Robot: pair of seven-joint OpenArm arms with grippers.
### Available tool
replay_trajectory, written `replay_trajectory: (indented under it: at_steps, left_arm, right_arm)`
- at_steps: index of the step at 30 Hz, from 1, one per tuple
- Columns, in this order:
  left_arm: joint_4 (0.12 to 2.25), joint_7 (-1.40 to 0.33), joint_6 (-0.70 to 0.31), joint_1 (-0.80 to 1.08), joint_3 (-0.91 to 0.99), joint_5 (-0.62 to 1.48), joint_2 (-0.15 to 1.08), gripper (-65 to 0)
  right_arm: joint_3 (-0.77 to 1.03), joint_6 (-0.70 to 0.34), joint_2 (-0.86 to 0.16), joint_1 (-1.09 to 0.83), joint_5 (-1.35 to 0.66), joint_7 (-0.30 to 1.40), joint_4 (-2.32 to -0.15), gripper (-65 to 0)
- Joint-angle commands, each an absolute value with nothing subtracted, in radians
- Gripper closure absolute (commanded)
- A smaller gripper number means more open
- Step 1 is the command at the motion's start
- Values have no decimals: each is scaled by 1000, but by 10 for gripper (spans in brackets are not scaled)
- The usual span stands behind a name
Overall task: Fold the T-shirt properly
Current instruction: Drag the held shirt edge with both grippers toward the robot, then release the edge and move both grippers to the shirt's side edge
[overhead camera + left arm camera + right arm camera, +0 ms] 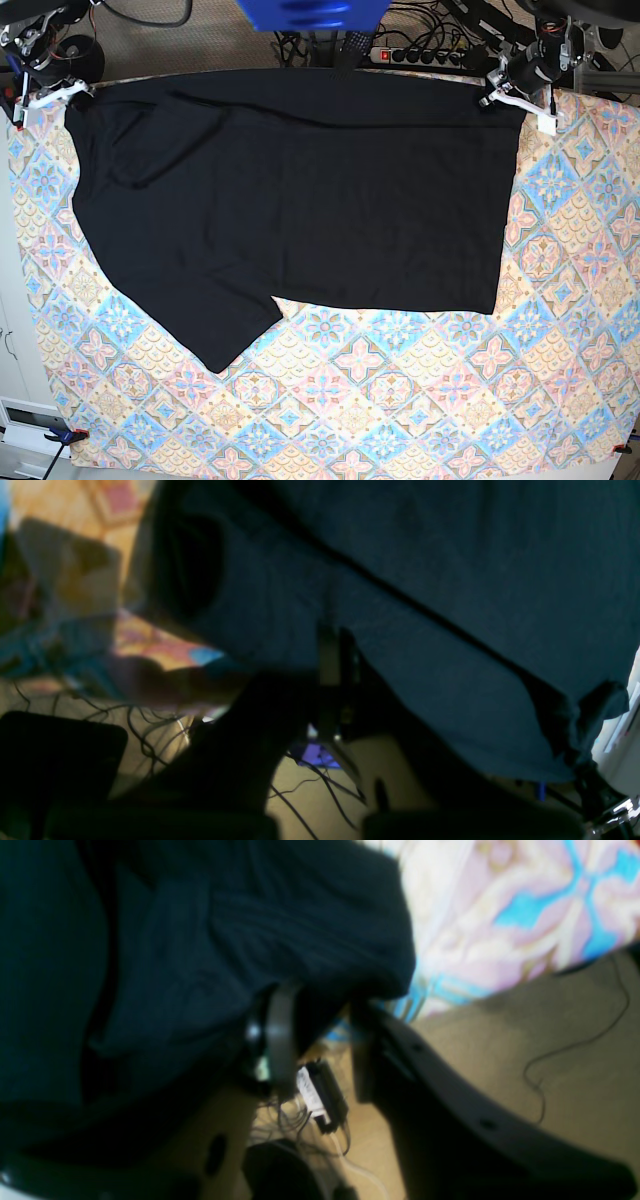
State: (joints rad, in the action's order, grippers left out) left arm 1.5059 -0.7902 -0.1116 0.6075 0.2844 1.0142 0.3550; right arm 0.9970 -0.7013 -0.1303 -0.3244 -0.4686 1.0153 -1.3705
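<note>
The black T-shirt [300, 200] lies flat across the far half of the table, one sleeve pointing toward the near left. My left gripper [517, 97] sits at its far right corner. In the left wrist view its fingers [327, 670] stand close together at the cloth's edge [450, 580], too blurred to tell whether they are apart. My right gripper [45, 97] is at the far left corner. In the right wrist view this gripper [320, 1005] is open, with black cloth [200, 940] draped over one finger [280, 1040] and a bare gap between the two.
A patterned tablecloth [400, 400] covers the table. Beyond the far edge lie a power strip and cables [420, 55] on the floor. A blurred blue object [310, 12] hangs at the top centre. A clamp [65, 435] grips the near left corner.
</note>
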Motion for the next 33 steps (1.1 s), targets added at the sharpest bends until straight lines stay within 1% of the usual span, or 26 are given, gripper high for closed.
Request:
replay_trajectory:
  at_steps: [1,5,7,9,14,22,26,30,33]
  left_arm:
    - [1514,-825,-90,625,294,986,371,-94]
    - [1563,-863,-88,650,323,986,371,-222]
    - [1586,-871,-88,653,352,986,367,-265]
    - [1590,-871,-88,653,369,986,367,-289]
    - [1681,-871,-88,657,404,986,367,-291]
    - [1793,-871,-88,662,481,984,367,-291]
    - [1811,-872,-88,616,483,980,367,-291]
    - [1811,-872,-88,570,487,978,372,-291]
    - [1808,-872,-88,524,524,975,372,-291]
  right_arm:
    - [1007,-698,-150,-328,-476,1000,-1389,-201]
    - [1041,-698,-150,-328,-476,998,-1391,-210]
    - [1049,-698,-150,-328,-478,998,-1391,-210]
    - [1052,-698,-150,-328,-478,995,-1408,-208]
    - [1059,-698,-148,-328,-478,993,-1469,-207]
    - [1158,-698,-134,-321,-476,997,-1560,-210]
    - [1165,-698,-134,-320,-476,997,-1573,-210]
    - [1165,-698,-134,-320,-476,998,-1627,-210]
    - [1156,-698,-136,-320,-476,1000,-1682,-210]
